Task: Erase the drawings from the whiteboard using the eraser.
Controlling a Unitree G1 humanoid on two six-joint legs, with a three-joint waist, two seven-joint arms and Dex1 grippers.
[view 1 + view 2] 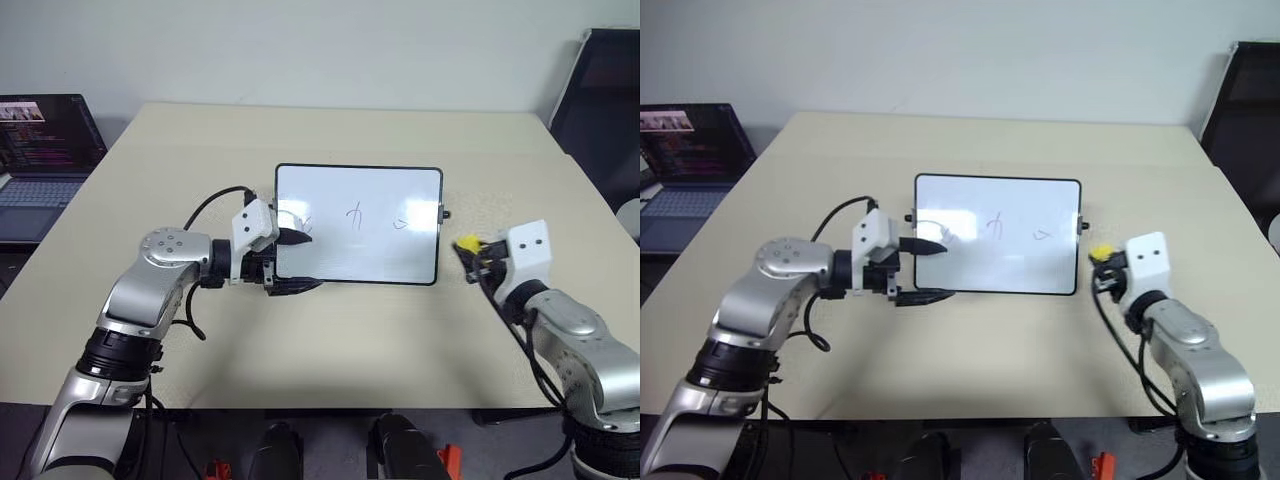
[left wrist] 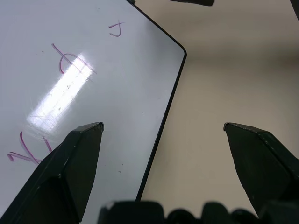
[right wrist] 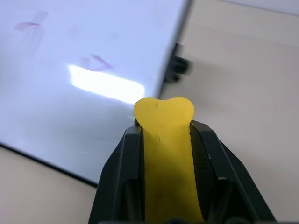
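Left eye view: step judged as eraser picked up, wiping not yet begun. Board [image 1: 358,225] flat at mid-table [image 1: 330,340], three marks [image 1: 355,217] in a row, all intact. Right gripper [image 1: 470,250] just beside board's right edge, clamped on eraser [image 1: 467,243]. Left gripper [image 1: 293,262] spread wide at board's left edge, one finger over the white surface, the other past the near corner; nothing held. Right eye view: same layout; laptop [image 1: 685,160] well apart at far left. Left wrist view: fingers [image 2: 70,163] wide apart, straddling board's frame, contact with board not resolvable. Right wrist view: jaws closed tight on yellow block, its tip protruding, aimed at nearest mark [image 3: 96,63]. Next move probably needs eraser carried over the board, pressed flat, swept across marks, with left gripper steadying the board.
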